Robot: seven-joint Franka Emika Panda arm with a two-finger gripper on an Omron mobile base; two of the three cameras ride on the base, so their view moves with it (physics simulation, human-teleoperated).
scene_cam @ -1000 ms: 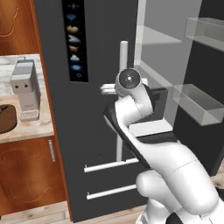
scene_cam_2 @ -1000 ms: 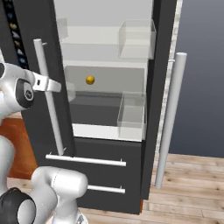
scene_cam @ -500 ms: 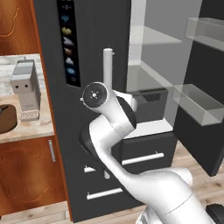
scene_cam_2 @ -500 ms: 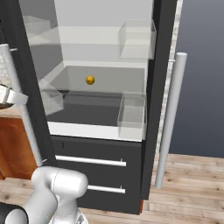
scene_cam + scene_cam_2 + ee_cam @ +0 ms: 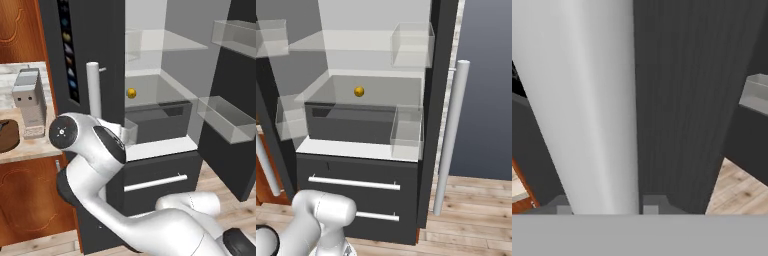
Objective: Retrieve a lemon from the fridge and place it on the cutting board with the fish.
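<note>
the fridge [image 5: 150,160] now stands with both doors swung wide; a second ago the left door was only partly open and the arm's elbow sat in front of the opening, while now the arm has folded down and to the left, its round joint low beside the left door's white bar handle [image 5: 93,90]. in the hand view the fingers [image 5: 604,206] are clenched around that white handle [image 5: 582,105], one dark tip on each side of the bar, with the dark door face right behind it.

the lemon [image 5: 131,93] sits on the see-through lower shelf of the fridge interior, above the dark drawer, in the same spot as before; from the right base view the lemon [image 5: 359,91] is plain to see near the back of that level, well apart from the clear door bins. half a second ago the left door's edge and a bin still crossed the left part of that view; now the interior is more exposed.

on the surface [image 5: 30,146] left of the fridge stands a grey box-shaped appliance [image 5: 29,102], with the edge of the dark brown cutting board [image 5: 7,135] beside it.
</note>
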